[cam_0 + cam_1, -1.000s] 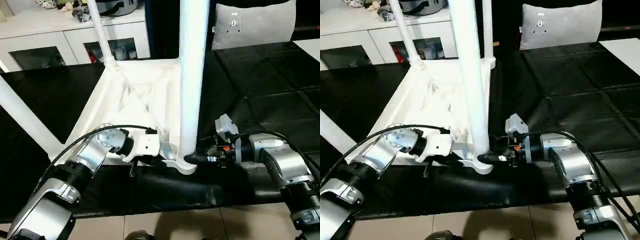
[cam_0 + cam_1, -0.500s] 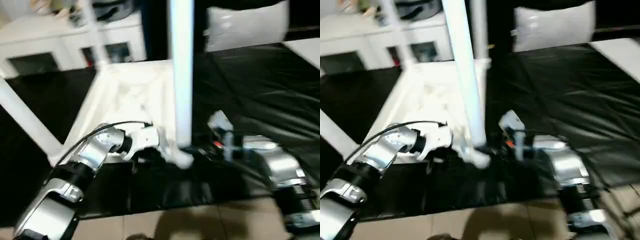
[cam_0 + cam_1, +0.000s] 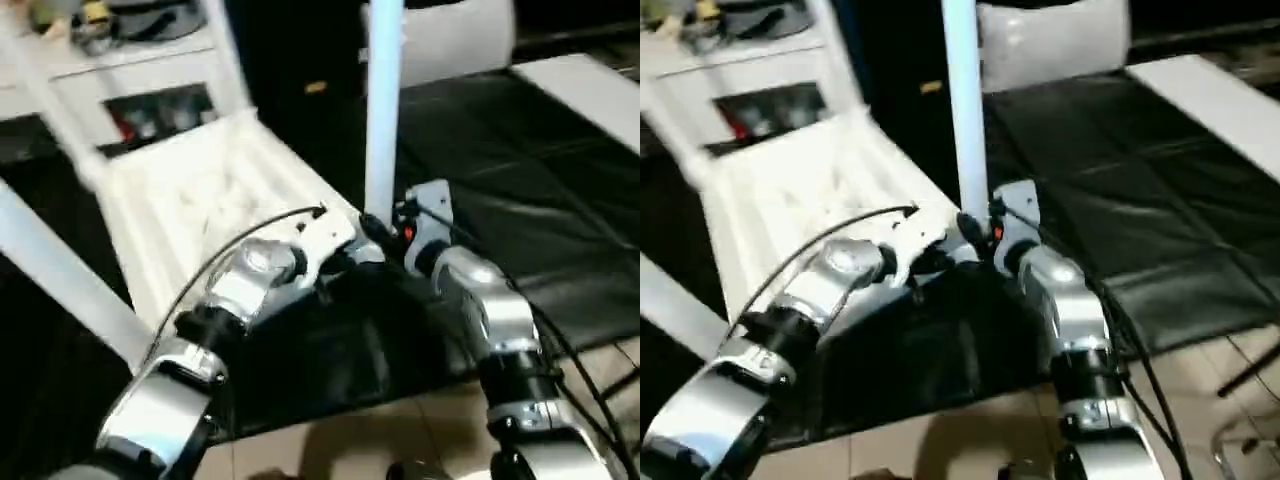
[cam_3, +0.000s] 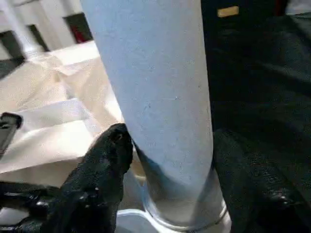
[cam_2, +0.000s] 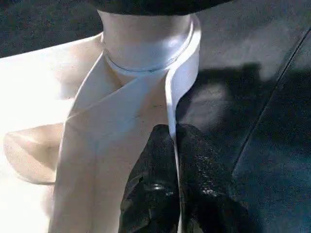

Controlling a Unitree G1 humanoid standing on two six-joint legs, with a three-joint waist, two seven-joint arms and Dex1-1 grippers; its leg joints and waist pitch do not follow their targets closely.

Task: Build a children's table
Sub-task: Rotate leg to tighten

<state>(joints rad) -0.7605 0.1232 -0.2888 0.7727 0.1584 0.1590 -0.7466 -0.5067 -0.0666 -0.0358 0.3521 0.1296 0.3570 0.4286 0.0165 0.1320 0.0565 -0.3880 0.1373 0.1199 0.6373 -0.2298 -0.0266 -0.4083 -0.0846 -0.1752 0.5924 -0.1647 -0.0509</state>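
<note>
Right wrist view: upright leg (image 4: 155, 97) apparently between right pincer (image 4: 170, 145) fingers; left pincer (image 5: 175, 141) pinching tabletop rim (image 5: 181, 80).

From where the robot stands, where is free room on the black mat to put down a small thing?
The black mat lies bare to the right of the upright leg, up to the grey cushion. It is crowded at the tabletop near corner, where the left tool pinches the rim and the right tool flanks the leg.
</note>
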